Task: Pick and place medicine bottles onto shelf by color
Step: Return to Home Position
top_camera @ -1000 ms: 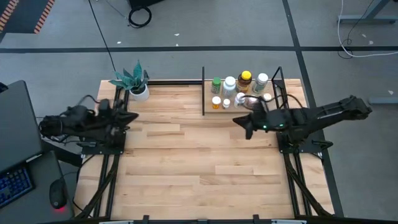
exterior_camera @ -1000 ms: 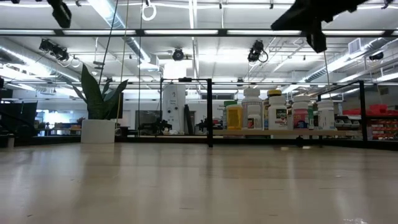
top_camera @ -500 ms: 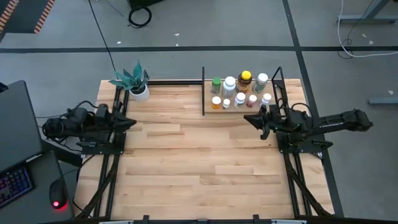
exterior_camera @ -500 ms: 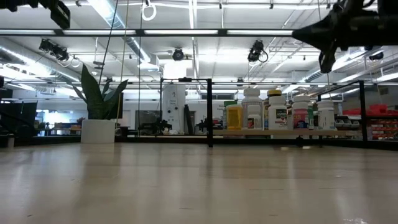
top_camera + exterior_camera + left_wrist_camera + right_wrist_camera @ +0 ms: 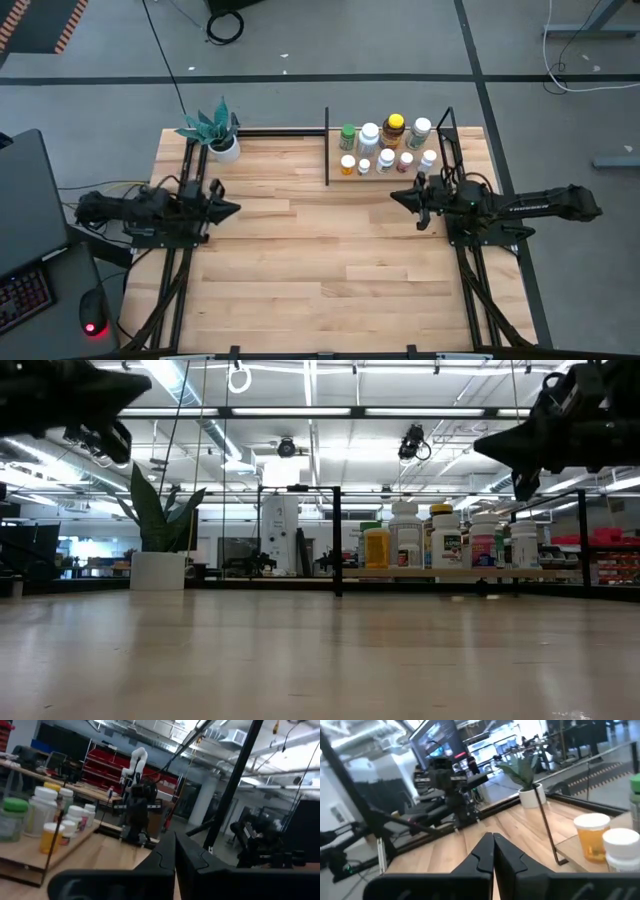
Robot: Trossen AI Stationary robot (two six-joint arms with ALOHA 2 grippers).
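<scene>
The left gripper [image 5: 233,209] hung over the left side of the table [image 5: 320,265] with its two fingers [image 5: 162,862] pressed together and nothing between them. The right gripper [image 5: 397,197] hung over the right side, just in front of the shelf [image 5: 336,172], and its fingers [image 5: 482,855] were likewise closed tight on nothing. The two grippers pointed toward each other across the bare middle of the table. The medicine bottles [image 5: 369,134] all stood upright on the shelf at the far edge, right of centre, in two short rows. A green-capped bottle [image 5: 347,134] stood at the left end of the back row, and a yellow-capped bottle [image 5: 394,127] stood farther along it. A potted plant [image 5: 215,130] stood at the far left corner.
</scene>
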